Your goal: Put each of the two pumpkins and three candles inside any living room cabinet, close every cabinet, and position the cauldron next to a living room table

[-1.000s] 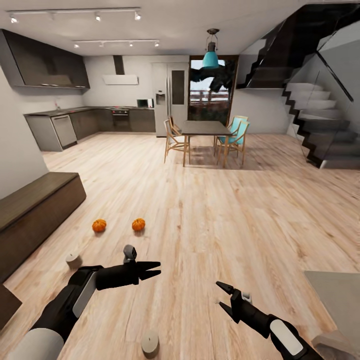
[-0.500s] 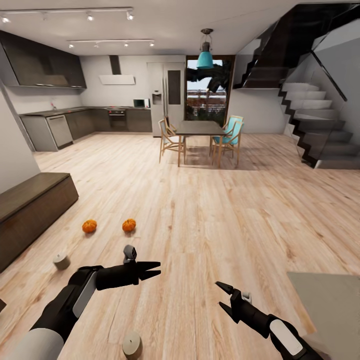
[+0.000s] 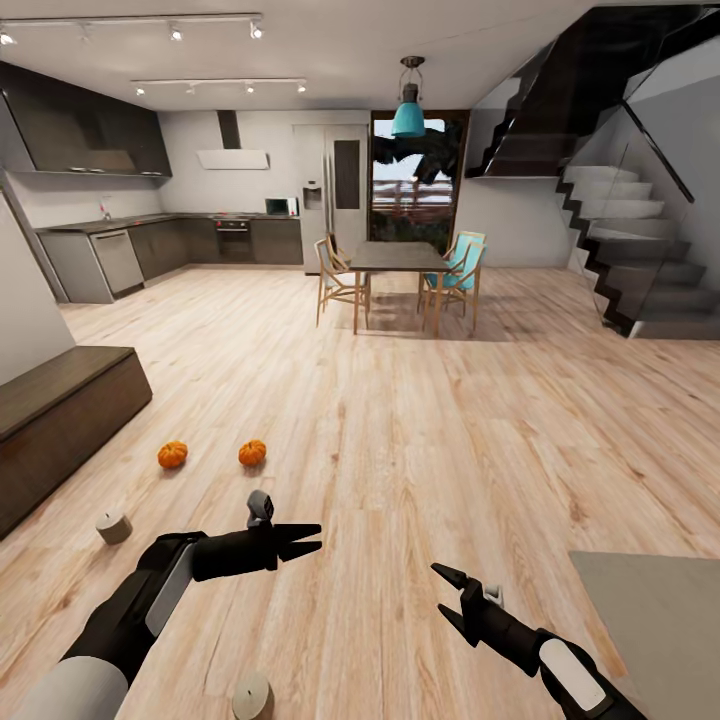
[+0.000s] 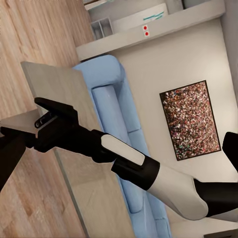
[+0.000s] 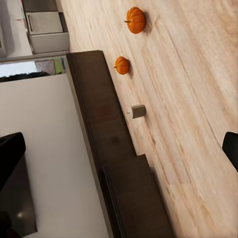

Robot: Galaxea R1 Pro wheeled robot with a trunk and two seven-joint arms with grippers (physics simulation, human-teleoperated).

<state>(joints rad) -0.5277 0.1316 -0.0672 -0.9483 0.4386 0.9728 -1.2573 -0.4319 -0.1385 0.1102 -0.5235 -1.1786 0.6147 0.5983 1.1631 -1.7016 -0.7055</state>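
Observation:
Two orange pumpkins (image 3: pixel 172 454) (image 3: pixel 252 453) lie on the wood floor ahead of my left arm. One grey-beige candle (image 3: pixel 113 527) stands near the dark-brown cabinet (image 3: pixel 60 410). A second candle (image 3: pixel 260 507) is by my left forearm. Both my left gripper and my right gripper (image 3: pixel 439 590) hang open and empty above the floor. The right wrist view has both pumpkins (image 5: pixel 136 20) (image 5: pixel 121 65), a candle (image 5: pixel 138 111) and the cabinet (image 5: pixel 106 134), its fronts shut. The grey table (image 3: pixel 660 620) is at the lower right. The cauldron is out of view.
A dining table with chairs (image 3: pixel 398 262) stands mid-room, with the kitchen (image 3: pixel 150 245) behind it and stairs (image 3: pixel 640 260) at the right. The left wrist view looks past my right arm (image 4: pixel 124 158) to a blue sofa (image 4: pixel 116 124) behind the grey table (image 4: pixel 64 89).
The whole head view has shifted, so pumpkins, candles and cabinet sit further left in the picture. Both arms hold the same pose, grippers still open.

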